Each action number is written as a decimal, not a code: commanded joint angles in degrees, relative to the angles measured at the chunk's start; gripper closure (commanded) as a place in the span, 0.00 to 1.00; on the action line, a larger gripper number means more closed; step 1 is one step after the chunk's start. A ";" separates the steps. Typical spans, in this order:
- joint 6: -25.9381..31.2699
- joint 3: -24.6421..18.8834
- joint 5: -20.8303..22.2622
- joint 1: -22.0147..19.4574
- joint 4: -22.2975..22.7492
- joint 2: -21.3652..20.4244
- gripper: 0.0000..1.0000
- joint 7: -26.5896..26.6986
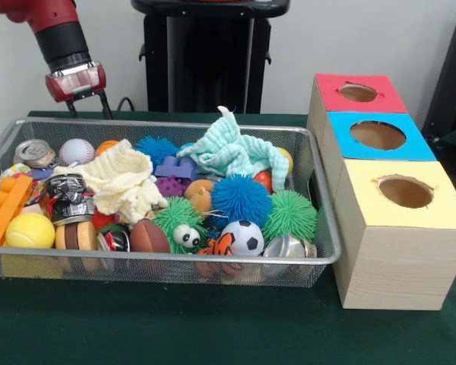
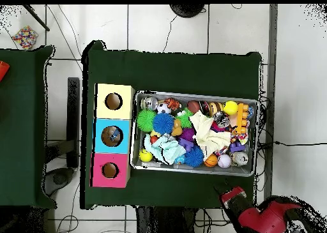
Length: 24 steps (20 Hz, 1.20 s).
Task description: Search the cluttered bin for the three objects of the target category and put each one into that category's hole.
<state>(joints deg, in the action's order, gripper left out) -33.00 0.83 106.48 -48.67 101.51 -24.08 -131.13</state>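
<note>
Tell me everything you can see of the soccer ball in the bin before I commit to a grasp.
The soccer ball is small, white with black patches, smooth-looking and fully exposed on top of the clutter. It sits at the wire bin's camera-side edge in the front view, beside an orange striped toy and a shiny metal can, just below the blue spiky ball.

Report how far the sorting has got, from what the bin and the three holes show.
Done: apparently nothing; in the overhead view the blue box's hole may hold something, unclear what. In hand: nothing; the gripper hangs behind the wire bin's far left corner, outside it. Left: the search and all placements; balls such as the soccer ball and baseball lie among cloths and spiky toys.
</note>
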 commanded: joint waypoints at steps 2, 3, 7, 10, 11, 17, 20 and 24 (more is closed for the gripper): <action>-0.74 -7.18 -2.37 -1.09 -0.61 1.62 0.00 18.03; -0.73 -7.41 -2.81 -1.63 -0.82 1.76 0.00 19.08; -2.25 -8.68 -6.04 -4.52 -0.51 2.84 0.00 23.46; -7.04 -9.95 -9.00 -7.40 0.71 2.72 0.00 25.24; -7.85 -10.10 -9.11 -7.72 1.08 2.39 0.00 25.60; 1.44 -6.38 -3.14 0.03 0.68 0.94 0.00 19.99; 2.49 -3.81 2.22 4.64 -0.80 2.91 0.00 12.29; 2.61 -0.30 6.33 9.88 -2.04 4.53 0.00 5.38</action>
<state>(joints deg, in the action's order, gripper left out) -34.02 0.11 106.86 -44.51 101.64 -22.74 -124.38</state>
